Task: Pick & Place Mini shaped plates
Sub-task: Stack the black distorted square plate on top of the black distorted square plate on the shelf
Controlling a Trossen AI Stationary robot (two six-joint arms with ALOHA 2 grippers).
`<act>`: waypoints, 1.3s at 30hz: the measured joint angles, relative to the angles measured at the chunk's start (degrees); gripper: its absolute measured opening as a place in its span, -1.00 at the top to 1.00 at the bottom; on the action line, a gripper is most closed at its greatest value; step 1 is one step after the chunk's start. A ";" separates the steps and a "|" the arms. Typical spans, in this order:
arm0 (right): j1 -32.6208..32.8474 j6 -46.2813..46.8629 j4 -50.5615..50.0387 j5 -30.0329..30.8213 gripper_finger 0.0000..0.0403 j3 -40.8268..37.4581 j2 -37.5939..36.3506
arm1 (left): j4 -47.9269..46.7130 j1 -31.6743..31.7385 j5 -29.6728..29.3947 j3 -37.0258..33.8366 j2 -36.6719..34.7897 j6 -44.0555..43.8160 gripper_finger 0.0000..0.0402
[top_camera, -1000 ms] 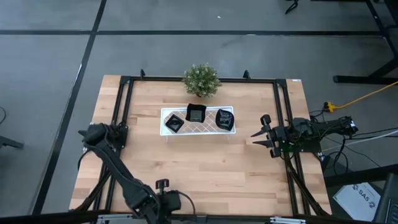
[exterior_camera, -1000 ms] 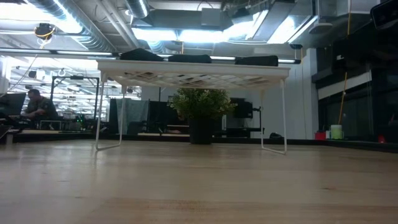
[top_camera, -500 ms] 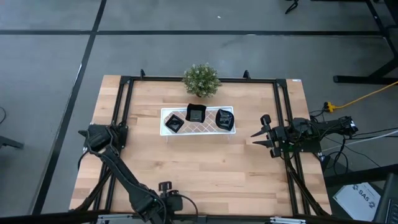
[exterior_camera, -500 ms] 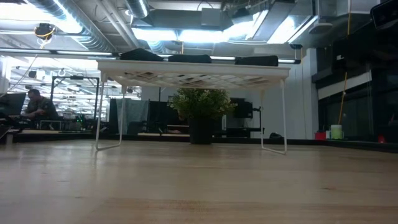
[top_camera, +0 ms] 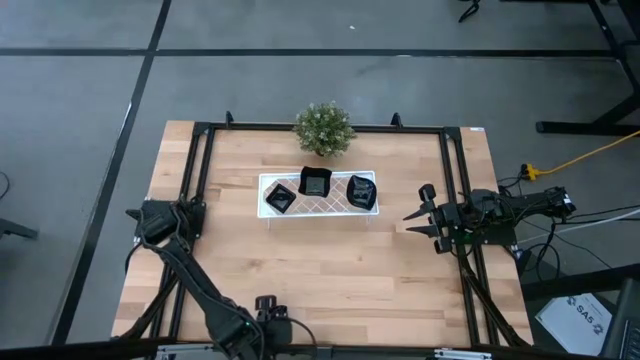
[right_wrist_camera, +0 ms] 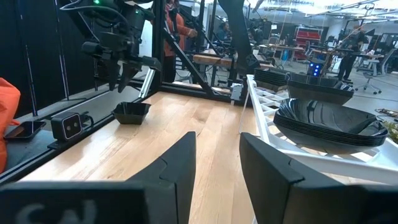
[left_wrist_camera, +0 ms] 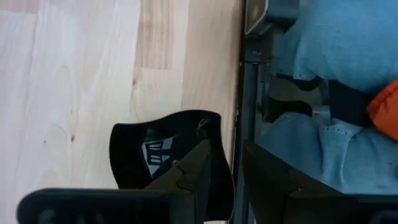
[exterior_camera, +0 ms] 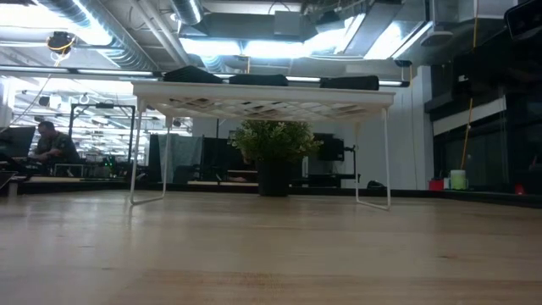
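One black mini shaped plate (left_wrist_camera: 163,152) lies flat on the wood near the table's near left edge, beside the black frame rail; the right wrist view shows the plate (right_wrist_camera: 132,112) too. My left gripper (left_wrist_camera: 227,177) hangs open above it, pointing steeply down; in the right wrist view this gripper (right_wrist_camera: 122,82) is clear of the plate. In the high view the left arm (top_camera: 250,328) hides that plate. More black plates (top_camera: 315,182) rest on the white tray (top_camera: 268,183). My right gripper (top_camera: 415,218) waits open at the table's right side.
The white tray stands on thin wire legs (exterior_camera: 133,199) at the table's far middle, with a small potted plant (top_camera: 323,128) behind it. A black frame (top_camera: 200,160) runs around the table. A person in blue and orange (left_wrist_camera: 336,74) is just past the near edge.
My left gripper has sunk a little toward the plate at the table's near edge, staying open. The plates, the tray and my right arm have kept still.
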 joint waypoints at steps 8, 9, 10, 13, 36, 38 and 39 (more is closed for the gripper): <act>-0.01 -0.01 -0.01 0.00 0.38 0.00 0.01 | 0.00 -0.68 0.26 0.00 0.00 1.52 0.57; 0.00 -0.02 -0.01 0.00 0.38 -0.01 0.02 | 0.00 -0.68 0.32 0.00 0.04 1.64 0.57; -0.01 -0.01 -0.01 0.00 0.38 -0.01 0.02 | 0.03 -0.68 0.56 0.02 0.25 1.66 0.57; 0.00 -0.02 0.00 0.00 0.38 0.01 0.02 | 0.01 -0.68 2.13 0.01 1.04 2.01 0.57; 0.00 0.00 -0.01 0.00 0.38 -0.01 0.01 | 0.82 -0.40 6.10 0.00 4.62 3.05 0.57; -0.01 -0.01 -0.01 0.00 0.38 -0.01 0.00 | 0.90 -0.15 7.42 0.00 5.12 2.67 0.57; -0.02 0.00 -0.02 0.00 0.38 0.00 0.00 | 0.92 0.05 8.18 0.00 5.26 2.26 0.57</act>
